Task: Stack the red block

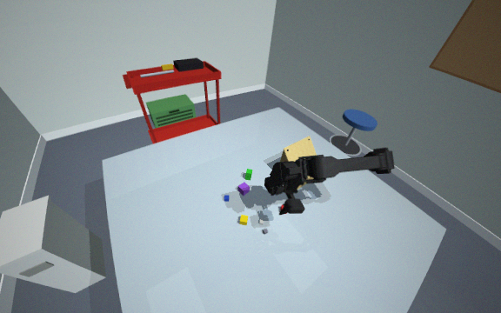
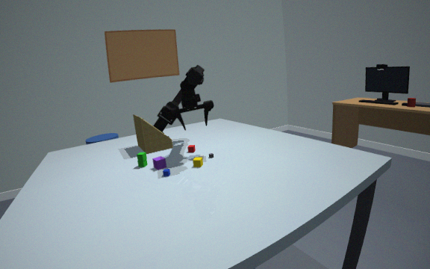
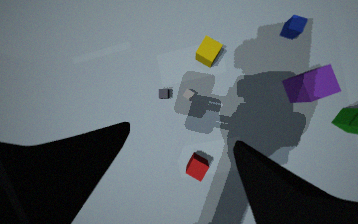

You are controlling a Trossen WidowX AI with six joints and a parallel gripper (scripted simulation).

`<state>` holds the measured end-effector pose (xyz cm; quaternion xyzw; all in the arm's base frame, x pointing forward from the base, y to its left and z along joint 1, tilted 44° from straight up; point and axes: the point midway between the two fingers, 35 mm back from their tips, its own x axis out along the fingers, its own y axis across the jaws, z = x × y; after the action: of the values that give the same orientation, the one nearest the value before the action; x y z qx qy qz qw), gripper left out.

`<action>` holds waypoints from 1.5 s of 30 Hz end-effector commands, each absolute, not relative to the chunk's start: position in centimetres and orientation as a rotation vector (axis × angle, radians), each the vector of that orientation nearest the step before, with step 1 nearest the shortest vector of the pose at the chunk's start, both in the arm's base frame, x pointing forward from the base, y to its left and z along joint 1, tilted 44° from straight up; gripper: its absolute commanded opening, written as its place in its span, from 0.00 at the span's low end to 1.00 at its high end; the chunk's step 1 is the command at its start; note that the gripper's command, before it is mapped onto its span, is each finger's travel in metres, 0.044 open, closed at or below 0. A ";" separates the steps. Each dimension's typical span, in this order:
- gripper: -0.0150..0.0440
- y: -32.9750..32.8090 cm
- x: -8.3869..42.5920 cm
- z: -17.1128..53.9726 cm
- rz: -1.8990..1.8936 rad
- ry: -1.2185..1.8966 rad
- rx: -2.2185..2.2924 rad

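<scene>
yellow block (image 3: 209,50) beyond red block (image 3: 197,166)

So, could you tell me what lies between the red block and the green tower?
The purple block, seen in the exterior view.

The small red cube block (image 2: 191,148) sits flat on the pale table top, one face up, free of any grip; in the wrist view (image 3: 198,166) it appears slightly turned. The green tower (image 2: 142,159), an upright stack of glossy green cubes, stands well apart from it, undisturbed.
</scene>
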<state>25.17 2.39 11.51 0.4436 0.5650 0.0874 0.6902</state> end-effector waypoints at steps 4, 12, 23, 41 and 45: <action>1.00 5.4 19.2 8.9 0.043 1.673 1.145; 1.00 5.3 18.9 8.8 0.043 1.674 1.145; 1.00 7.5 19.0 6.5 0.042 1.673 1.144; 1.00 9.1 18.9 4.7 0.044 1.673 1.145; 1.00 9.5 18.9 4.2 0.044 1.673 1.145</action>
<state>19.01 9.11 4.72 0.4774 0.6990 0.0190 0.5321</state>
